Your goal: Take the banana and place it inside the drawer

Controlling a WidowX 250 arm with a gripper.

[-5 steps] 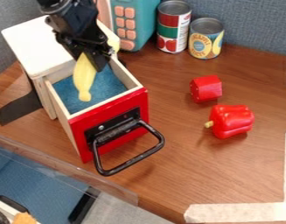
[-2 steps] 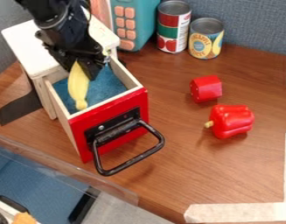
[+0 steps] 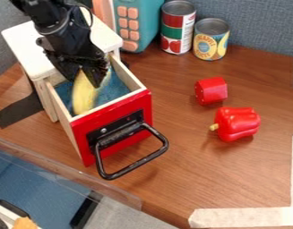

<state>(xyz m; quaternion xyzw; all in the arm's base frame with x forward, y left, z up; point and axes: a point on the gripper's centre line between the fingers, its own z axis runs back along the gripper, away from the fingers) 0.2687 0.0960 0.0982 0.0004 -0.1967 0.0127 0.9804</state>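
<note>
End effector (image 3: 92,74): above the drawer (image 3: 129,77); whether it grips or has let go cannot be told. Banana (image 3: 84,96): one, directly beneath the end effector, within the drawer's walls, upper end against it; resting contact unconfirmed.

Handling, as judged: likely a light toy, fairly stiff, smooth enough to swivel if pinched near a tip, not fragile. Recommended hold: across the thick middle.

Count, outward from the end effector: one drawer, below; one teal keypad toy (image 3: 147,18), behind and beside; two cans (image 3: 177,27), farther across; one red block (image 3: 211,91) and one red pepper (image 3: 237,124), well apart from it on the table (image 3: 184,165).
</note>
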